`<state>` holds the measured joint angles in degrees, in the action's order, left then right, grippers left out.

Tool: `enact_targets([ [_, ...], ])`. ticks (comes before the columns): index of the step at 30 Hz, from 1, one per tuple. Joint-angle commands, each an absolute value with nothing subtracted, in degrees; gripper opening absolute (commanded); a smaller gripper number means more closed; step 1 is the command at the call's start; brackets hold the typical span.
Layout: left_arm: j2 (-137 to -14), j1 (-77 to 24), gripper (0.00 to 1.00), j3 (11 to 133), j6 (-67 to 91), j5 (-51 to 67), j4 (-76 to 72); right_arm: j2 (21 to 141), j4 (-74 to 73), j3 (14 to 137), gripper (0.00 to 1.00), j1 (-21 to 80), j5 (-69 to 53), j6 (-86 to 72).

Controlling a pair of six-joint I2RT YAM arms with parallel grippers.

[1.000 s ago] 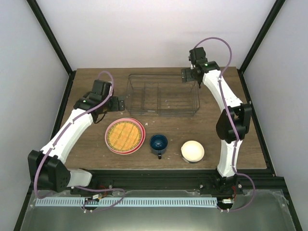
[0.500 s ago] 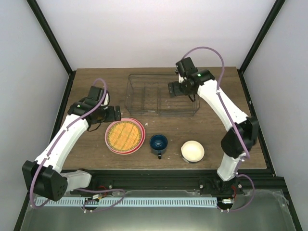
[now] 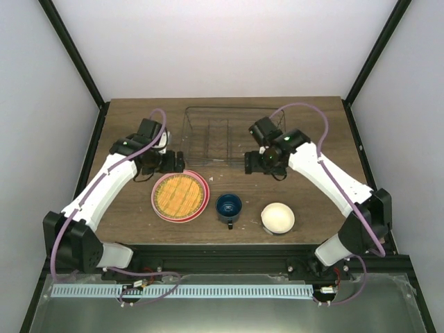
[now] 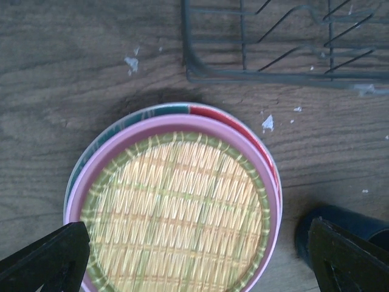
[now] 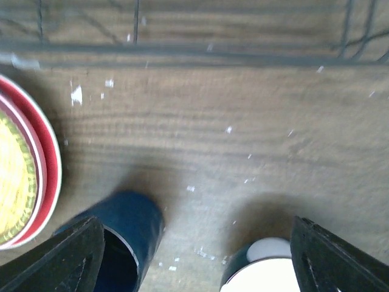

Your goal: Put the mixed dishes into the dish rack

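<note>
Left gripper (image 4: 197, 243) hangs just by the woven plate (image 4: 176, 213), jaws spread wide, empty. Right gripper (image 5: 196, 237) hovers near mug (image 5: 124, 237) and bowl (image 5: 270, 274), slightly less wide, holding nothing.

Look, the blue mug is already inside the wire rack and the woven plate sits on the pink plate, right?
Not quite. The blue mug is not inside the wire rack; it stands on the table between the woven plate and the cream bowl, as the top external view shows. The woven plate does sit on the pink plate.
</note>
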<state>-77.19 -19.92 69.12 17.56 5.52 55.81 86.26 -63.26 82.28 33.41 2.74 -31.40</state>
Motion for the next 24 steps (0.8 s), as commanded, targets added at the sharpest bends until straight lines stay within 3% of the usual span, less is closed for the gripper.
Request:
enact_targets([
  [1,-79.6,-20.1,1.0,73.5,15.4,6.6,53.6,87.8,-65.1,80.9,0.85,38.6,2.2,-38.7],
  [24,-81.9,-20.1,1.0,77.0,13.1,7.5,52.3,85.6,-63.3,60.4,0.8,41.9,-0.1,-46.0],
])
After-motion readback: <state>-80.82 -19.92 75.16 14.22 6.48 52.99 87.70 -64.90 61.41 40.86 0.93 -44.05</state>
